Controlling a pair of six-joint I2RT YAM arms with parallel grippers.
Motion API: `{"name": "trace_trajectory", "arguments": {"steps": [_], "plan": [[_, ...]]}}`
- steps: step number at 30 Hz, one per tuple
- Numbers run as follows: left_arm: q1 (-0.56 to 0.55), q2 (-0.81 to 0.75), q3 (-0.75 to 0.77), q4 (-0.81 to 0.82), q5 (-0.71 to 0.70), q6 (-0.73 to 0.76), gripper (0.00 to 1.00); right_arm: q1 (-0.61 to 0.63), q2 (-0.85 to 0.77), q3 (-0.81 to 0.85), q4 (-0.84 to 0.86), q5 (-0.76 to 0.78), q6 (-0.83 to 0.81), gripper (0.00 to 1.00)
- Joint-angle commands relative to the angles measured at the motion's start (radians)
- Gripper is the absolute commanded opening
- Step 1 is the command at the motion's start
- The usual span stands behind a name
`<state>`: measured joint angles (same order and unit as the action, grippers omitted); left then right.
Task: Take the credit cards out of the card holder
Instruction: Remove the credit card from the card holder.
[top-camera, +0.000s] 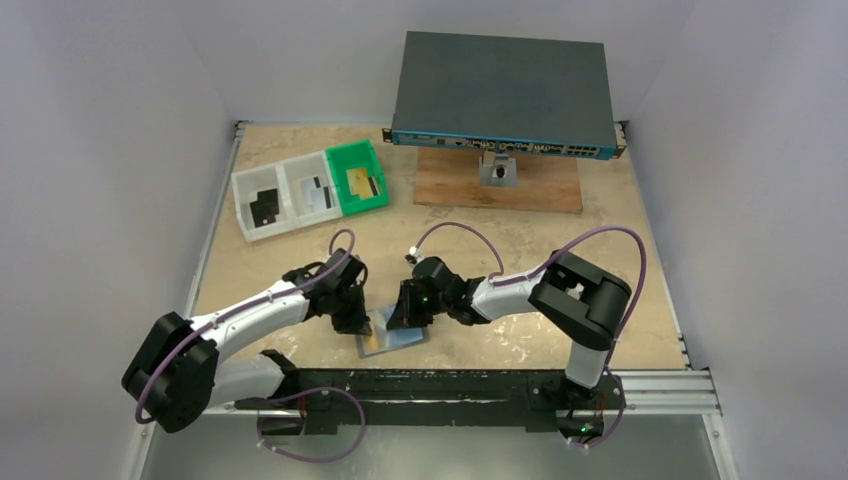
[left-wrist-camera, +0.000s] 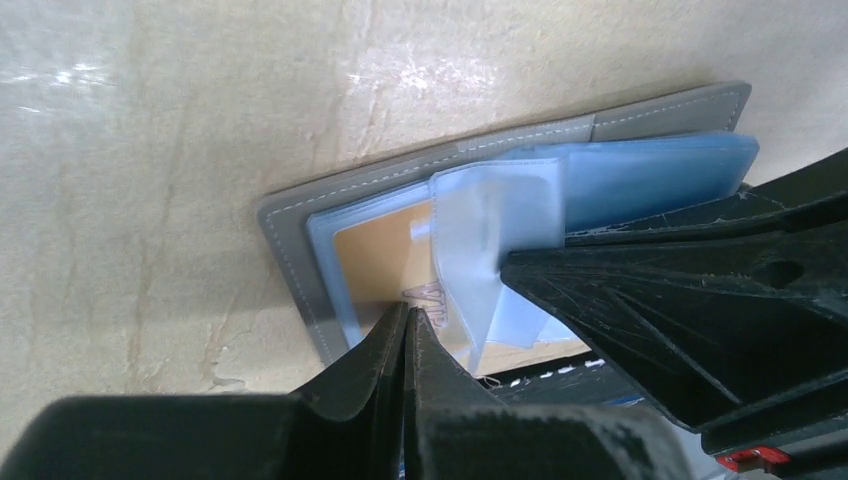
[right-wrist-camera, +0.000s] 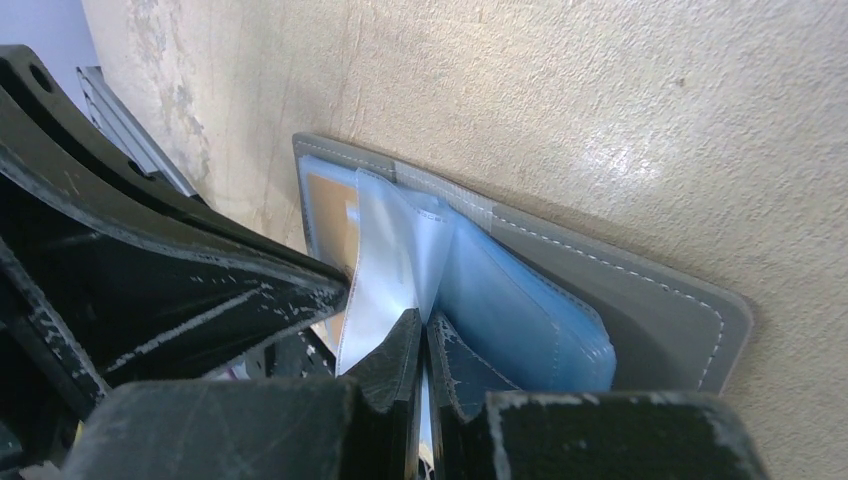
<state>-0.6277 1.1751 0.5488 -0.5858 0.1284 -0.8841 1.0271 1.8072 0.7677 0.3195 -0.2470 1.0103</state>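
The card holder (top-camera: 395, 338) lies open at the near middle of the worktop (top-camera: 560, 260), with the left claw (top-camera: 355, 318) on its left side and the right claw (top-camera: 408, 312) on its right. At the far left, cards (top-camera: 265, 207) lie in a row of trays (top-camera: 305, 190). At the far middle, a box (top-camera: 505, 90) rests on a board (top-camera: 500, 185).

table (top-camera: 560, 260): tan, scuffed, pale blotchy patches. card holder (top-camera: 395, 342) lying open flat on it by near edge. trays (top-camera: 310, 190), two white plus green, in angled row well beyond holder, leftward. wood board (top-camera: 500, 192) flat, beyond holder, rightward.
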Motion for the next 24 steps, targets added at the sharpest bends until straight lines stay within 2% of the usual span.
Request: {"name": "trace_trajectory", "arguments": {"steps": [1, 8, 14, 16, 19, 24], "plan": [[-0.035, 0.046, -0.013, 0.048, 0.023, -0.05, 0.0, 0.004, 0.037, -0.022, -0.077, 0.009, -0.012, 0.02], [-0.06, 0.096, 0.001, 0.118, 0.039, -0.08, 0.0, 0.003, 0.015, -0.003, -0.112, 0.032, -0.035, 0.04], [-0.06, 0.056, 0.023, 0.115, 0.006, -0.087, 0.0, 0.004, -0.081, 0.055, -0.201, 0.063, -0.07, 0.31], [-0.06, 0.046, 0.037, 0.116, 0.003, -0.083, 0.0, 0.004, -0.108, 0.081, -0.245, 0.083, -0.08, 0.37], [-0.061, 0.048, 0.05, 0.126, 0.008, -0.077, 0.0, 0.003, -0.143, 0.112, -0.299, 0.111, -0.088, 0.41], [-0.072, 0.059, 0.065, 0.148, 0.024, -0.076, 0.0, 0.003, -0.207, 0.128, -0.392, 0.173, -0.093, 0.42]]}}
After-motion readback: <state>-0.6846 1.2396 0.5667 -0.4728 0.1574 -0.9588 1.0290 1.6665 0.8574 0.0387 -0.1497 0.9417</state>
